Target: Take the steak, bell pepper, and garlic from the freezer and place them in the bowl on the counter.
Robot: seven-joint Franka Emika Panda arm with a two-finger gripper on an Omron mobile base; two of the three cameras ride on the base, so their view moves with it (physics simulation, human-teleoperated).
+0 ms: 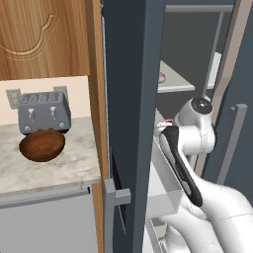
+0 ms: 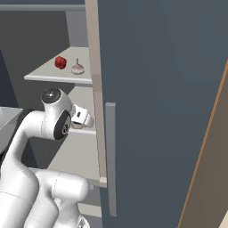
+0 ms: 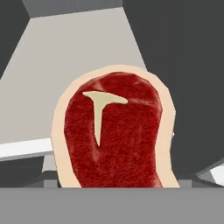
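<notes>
Close under my hand the steak (image 3: 116, 131) takes up most of what I see along the gripper: a flat red slab with a pale fat rim and a white T-shaped bone mark, held up in my gripper inside the freezer (image 1: 133, 74). My fingertips are hidden at the bottom edge of that view, so I cannot tell how wide my jaws stand. From the base, my arm (image 1: 190, 143) bends in through the freezer's open front, with the wrist in plain view in the opening. Higher up and farther in, the pepper (image 2: 60, 62) and the garlic (image 2: 78, 67) sit just beside each other on an upper white shelf (image 2: 49, 73), the pepper to the left, both well above my wrist. Off to the left, outside the freezer, the brown bowl (image 1: 42, 146) rests on the counter (image 1: 74, 163), right in front of a grey toaster (image 1: 43, 112), with wooden cupboards (image 1: 44, 34) above.
</notes>
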